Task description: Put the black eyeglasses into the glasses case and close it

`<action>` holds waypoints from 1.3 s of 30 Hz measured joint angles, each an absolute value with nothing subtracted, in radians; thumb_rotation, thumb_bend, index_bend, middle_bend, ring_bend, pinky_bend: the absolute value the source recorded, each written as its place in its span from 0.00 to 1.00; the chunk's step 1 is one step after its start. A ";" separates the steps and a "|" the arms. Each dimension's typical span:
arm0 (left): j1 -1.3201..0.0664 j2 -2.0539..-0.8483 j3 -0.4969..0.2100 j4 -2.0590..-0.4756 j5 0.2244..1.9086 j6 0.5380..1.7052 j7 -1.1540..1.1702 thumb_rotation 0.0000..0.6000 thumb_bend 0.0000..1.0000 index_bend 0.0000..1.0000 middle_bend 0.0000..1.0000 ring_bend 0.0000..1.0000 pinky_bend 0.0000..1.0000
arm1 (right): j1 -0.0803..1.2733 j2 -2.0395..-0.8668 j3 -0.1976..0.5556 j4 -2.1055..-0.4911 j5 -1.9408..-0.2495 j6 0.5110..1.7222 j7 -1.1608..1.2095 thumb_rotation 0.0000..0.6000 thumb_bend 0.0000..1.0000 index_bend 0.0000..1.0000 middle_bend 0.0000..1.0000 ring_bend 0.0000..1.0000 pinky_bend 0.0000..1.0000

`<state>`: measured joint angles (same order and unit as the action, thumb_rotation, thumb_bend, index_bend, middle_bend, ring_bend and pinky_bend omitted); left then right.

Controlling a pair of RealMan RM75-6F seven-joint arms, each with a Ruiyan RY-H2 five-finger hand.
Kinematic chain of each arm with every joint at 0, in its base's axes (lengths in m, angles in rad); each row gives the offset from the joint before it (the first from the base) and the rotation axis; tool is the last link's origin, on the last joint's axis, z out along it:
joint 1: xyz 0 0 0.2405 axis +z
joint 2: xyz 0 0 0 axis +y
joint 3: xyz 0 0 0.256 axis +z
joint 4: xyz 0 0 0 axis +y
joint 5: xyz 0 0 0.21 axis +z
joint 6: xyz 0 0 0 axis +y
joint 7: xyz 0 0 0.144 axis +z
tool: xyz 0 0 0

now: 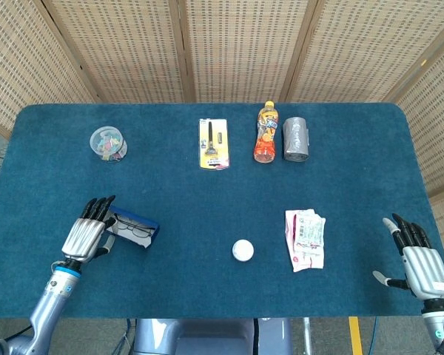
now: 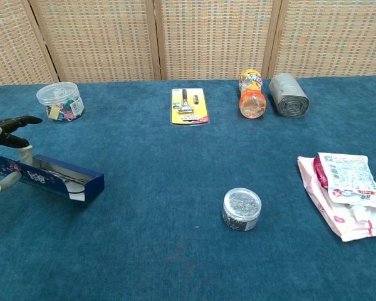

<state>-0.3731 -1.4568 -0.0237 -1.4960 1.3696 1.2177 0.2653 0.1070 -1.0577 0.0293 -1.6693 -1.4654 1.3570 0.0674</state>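
Blue surface (image 1: 207, 214) before wicker screens, left robot hand (image 1: 85, 235) gripping the open case (image 1: 135, 228) near the front-left edge, glasses (image 1: 131, 228) inside, mostly cut off in chest view, right robot hand (image 1: 420, 266) empty, fingers spread.

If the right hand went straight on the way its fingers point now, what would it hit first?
Nothing, as far as the head view shows. The right hand has its fingers aimed toward the table's far side, slightly left, over bare cloth. The white pouch lies well to its left. Depth is uncertain.
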 measured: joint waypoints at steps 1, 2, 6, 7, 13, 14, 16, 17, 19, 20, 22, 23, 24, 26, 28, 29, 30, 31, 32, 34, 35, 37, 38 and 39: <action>-0.371 -1.450 -0.023 -1.504 1.371 1.220 0.267 1.00 0.49 0.74 0.00 0.00 0.00 | 0.107 -1.058 0.029 -1.669 -1.465 1.357 0.067 1.00 0.00 0.00 0.00 0.00 0.00; -0.370 -1.442 -0.023 -1.512 1.372 1.222 0.268 1.00 0.49 0.74 0.00 0.00 0.00 | 0.107 -1.058 0.029 -1.669 -1.465 1.356 0.067 1.00 0.00 0.00 0.00 0.00 0.00; -0.370 -1.418 -0.023 -1.542 1.364 1.210 0.276 1.00 0.49 0.74 0.00 0.00 0.00 | 0.107 -1.057 0.029 -1.670 -1.464 1.356 0.066 1.00 0.00 0.00 0.00 0.00 0.00; -0.370 -1.414 -0.022 -1.549 1.360 1.204 0.276 1.00 0.49 0.74 0.00 0.00 0.00 | 0.107 -1.057 0.030 -1.670 -1.463 1.355 0.066 1.00 0.00 0.00 0.00 0.00 0.00; -0.370 -1.377 -0.011 -1.601 1.338 1.173 0.295 1.00 0.49 0.74 0.00 0.00 0.00 | 0.108 -1.057 0.030 -1.671 -1.463 1.354 0.066 1.00 0.00 0.00 0.00 0.00 0.00; -0.370 -1.369 -0.011 -1.613 1.332 1.169 0.298 1.00 0.49 0.74 0.00 0.00 0.00 | 0.108 -1.057 0.030 -1.671 -1.463 1.354 0.066 1.00 0.00 0.00 0.00 0.00 0.00; -0.371 -1.358 -0.013 -1.627 1.323 1.165 0.303 1.00 0.49 0.74 0.00 0.00 0.00 | 0.108 -1.057 0.029 -1.671 -1.463 1.354 0.065 1.00 0.00 0.00 0.00 0.00 0.00; -0.372 -1.354 -0.015 -1.632 1.319 1.163 0.306 1.00 0.49 0.74 0.00 0.00 0.00 | 0.108 -1.057 0.029 -1.671 -1.462 1.354 0.065 1.00 0.00 0.00 0.00 0.00 0.00; -0.373 -1.352 -0.018 -1.637 1.312 1.160 0.307 1.00 0.49 0.74 0.00 0.00 0.00 | 0.108 -1.057 0.029 -1.672 -1.463 1.354 0.065 1.00 0.00 0.00 0.00 0.00 0.00; -0.374 -1.352 -0.020 -1.638 1.308 1.156 0.305 1.00 0.49 0.74 0.00 0.00 0.00 | 0.108 -1.057 0.030 -1.672 -1.463 1.354 0.064 1.00 0.00 0.00 0.00 0.00 0.00; -0.377 -1.354 -0.025 -1.637 1.299 1.149 0.299 1.00 0.49 0.74 0.00 0.00 0.00 | 0.108 -1.057 0.029 -1.672 -1.463 1.354 0.063 1.00 0.00 0.00 0.00 0.00 0.00; -0.380 -1.359 -0.029 -1.633 1.291 1.142 0.294 1.00 0.49 0.74 0.00 0.00 0.00 | 0.108 -1.057 0.029 -1.671 -1.463 1.354 0.063 1.00 0.00 0.00 0.00 0.00 0.00; -0.383 -1.363 -0.033 -1.628 1.282 1.134 0.290 1.00 0.49 0.74 0.00 0.00 0.00 | 0.108 -1.057 0.029 -1.671 -1.463 1.354 0.063 1.00 0.00 0.00 0.00 0.00 0.00; -0.394 -1.375 -0.043 -1.613 1.252 1.108 0.286 1.00 0.49 0.74 0.00 0.00 0.00 | 0.108 -1.057 0.029 -1.671 -1.463 1.354 0.063 1.00 0.00 0.00 0.00 0.00 0.00; -0.402 -1.390 -0.051 -1.593 1.227 1.091 0.288 1.00 0.49 0.74 0.00 0.00 0.00 | 0.108 -1.057 0.029 -1.671 -1.462 1.353 0.063 1.00 0.00 0.00 0.00 0.00 0.00; -0.408 -1.404 -0.056 -1.577 1.210 1.081 0.290 1.00 0.49 0.74 0.00 0.00 0.00 | 0.109 -1.057 0.029 -1.671 -1.462 1.352 0.063 1.00 0.00 0.00 0.00 0.00 0.00; -0.412 -1.413 -0.060 -1.565 1.198 1.072 0.291 1.00 0.49 0.74 0.00 0.00 0.00 | 0.109 -1.056 0.029 -1.672 -1.461 1.351 0.064 1.00 0.00 0.00 0.00 0.00 0.00; -0.416 -1.423 -0.064 -1.554 1.187 1.064 0.291 1.00 0.49 0.74 0.00 0.00 0.00 | 0.109 -1.056 0.029 -1.672 -1.461 1.351 0.064 1.00 0.00 0.00 0.00 0.00 0.00; -0.420 -1.433 -0.068 -1.543 1.177 1.057 0.291 1.00 0.49 0.74 0.00 0.00 0.00 | 0.109 -1.056 0.029 -1.672 -1.461 1.351 0.064 1.00 0.00 0.00 0.00 0.00 0.00; -0.425 -1.442 -0.071 -1.530 1.170 1.052 0.290 1.00 0.49 0.74 0.00 0.00 0.00 | 0.109 -1.056 0.029 -1.672 -1.461 1.350 0.064 1.00 0.00 0.00 0.00 0.00 0.00; -0.427 -1.448 -0.073 -1.522 1.167 1.050 0.290 1.00 0.49 0.74 0.00 0.00 0.00 | 0.109 -1.056 0.029 -1.673 -1.461 1.350 0.064 1.00 0.00 0.00 0.00 0.00 0.00; -0.430 -1.456 -0.076 -1.514 1.161 1.048 0.288 1.00 0.49 0.74 0.00 0.00 0.00 | 0.109 -1.055 0.029 -1.672 -1.461 1.349 0.065 1.00 0.00 0.00 0.00 0.00 0.00; -0.432 -1.459 -0.078 -1.511 1.159 1.047 0.286 1.00 0.49 0.74 0.00 0.00 0.00 | 0.109 -1.055 0.029 -1.672 -1.461 1.349 0.065 1.00 0.00 0.00 0.00 0.00 0.00; -0.432 -1.461 -0.079 -1.510 1.159 1.047 0.284 1.00 0.49 0.73 0.00 0.00 0.00 | 0.110 -1.055 0.029 -1.672 -1.461 1.349 0.065 1.00 0.00 0.00 0.00 0.00 0.00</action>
<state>-0.4320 -1.4606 -0.0789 -1.5097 1.1586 1.0473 0.2844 0.1095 -1.0552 0.0286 -1.6723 -1.4609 1.3491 0.0654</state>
